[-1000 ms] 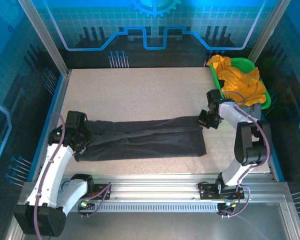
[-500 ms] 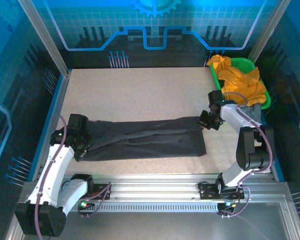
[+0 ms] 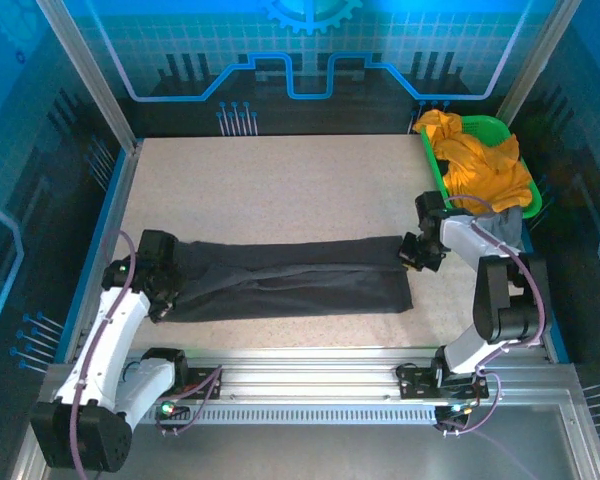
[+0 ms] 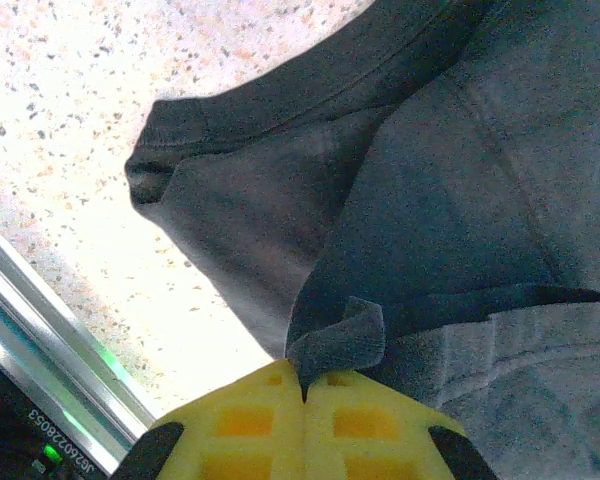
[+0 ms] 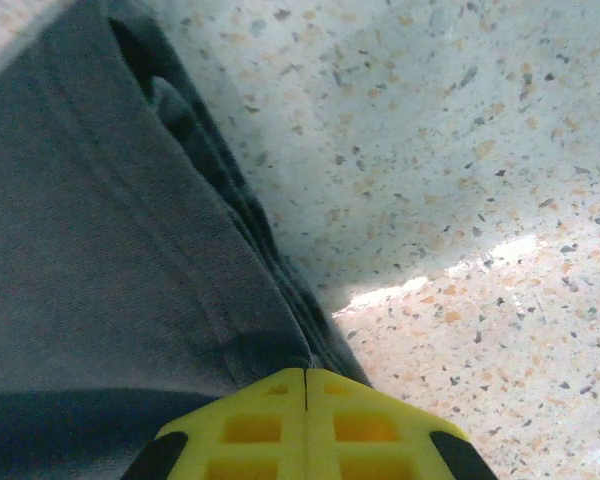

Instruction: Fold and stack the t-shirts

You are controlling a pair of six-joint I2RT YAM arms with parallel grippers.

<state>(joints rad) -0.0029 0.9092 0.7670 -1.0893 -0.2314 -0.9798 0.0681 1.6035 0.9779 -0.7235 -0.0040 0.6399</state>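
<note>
- charcoal t-shirt (image 3: 290, 280) lies on the speckled table (image 3: 280, 180) as a long narrow band, folded lengthwise, running left to right across the near half.
- left gripper (image 3: 165, 285) is at the band's left end. in the left wrist view its yellow pads (image 4: 250, 420) are pressed together with a small tuck of dark cloth pinched at the tips, a sleeve bunched just beyond.
- right gripper (image 3: 412, 256) is at the band's far right corner. in the right wrist view its pads are together on the shirt's doubled edge, with bare table to the right.
- change over the last second: both grippers have drifted a little toward the near edge, the right one more visibly, and its elbow has tucked in. the band has barely shifted and still lies stretched between them.
- reading: the lengthwise fold looks laid down and is being pulled smooth. neither end has been let go yet.
- next, as a guess: bring one end over the other to shorten the band. slack in the middle or the loose left sleeve could spoil the edges.
- mustard-orange t-shirt (image 3: 480, 165) is heaped in the green basket (image 3: 485, 122) at the far right, with a lighter grey one (image 3: 502, 222) hanging at its near side. both unfolded, so most of the task remains.
</note>
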